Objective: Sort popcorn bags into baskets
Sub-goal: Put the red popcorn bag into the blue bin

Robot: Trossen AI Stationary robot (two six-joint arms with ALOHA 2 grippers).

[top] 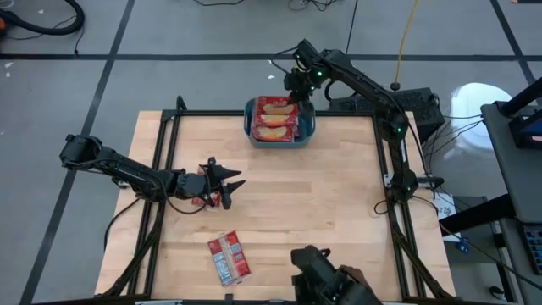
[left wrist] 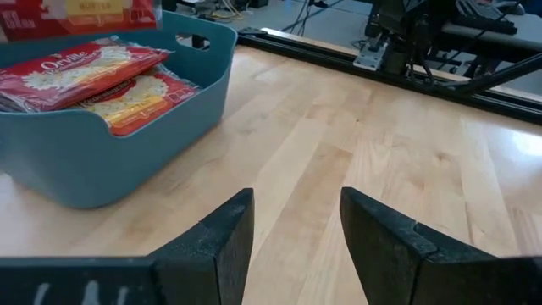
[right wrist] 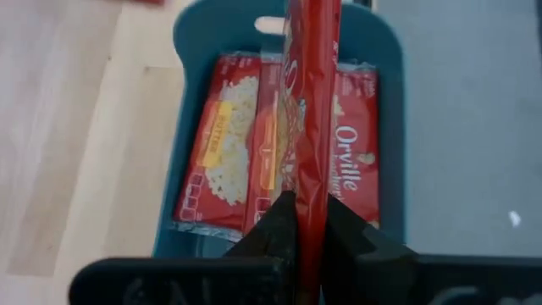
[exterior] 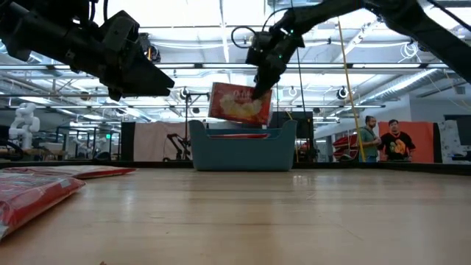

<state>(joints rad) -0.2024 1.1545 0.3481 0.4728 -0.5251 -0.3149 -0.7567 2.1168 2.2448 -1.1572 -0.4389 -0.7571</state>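
My right gripper (right wrist: 306,222) is pinched tight on a popcorn bag (exterior: 239,103), which hangs edge-on between my fingers (right wrist: 277,222) above the far end of the teal basket (top: 308,127); in the low view the bag sits clear above the basket's rim, tilted, its red face and pale label turned toward the camera; the basket stands at the table's (top: 339,212) far edge, near the middle, and several more packets lie flat inside it, red with yellow panels, side by side and partly overlapping.

My left gripper (left wrist: 296,229) hovers over the left-centre of the table with its jaws standing apart and nothing between them; bare wood shows through the gap in the left wrist view, and the basket lies ahead of it, well apart; just beside that gripper, in the high view, a red packet (top: 203,200) lies on the wood, partly hidden by my fingers, so I cannot tell whether they touch it.

One further packet lies near the table's front edge, showing its red-and-white back; in the low view red packets rest flat on the wood at the left; two people (exterior: 383,140) stand in the room beyond the table.
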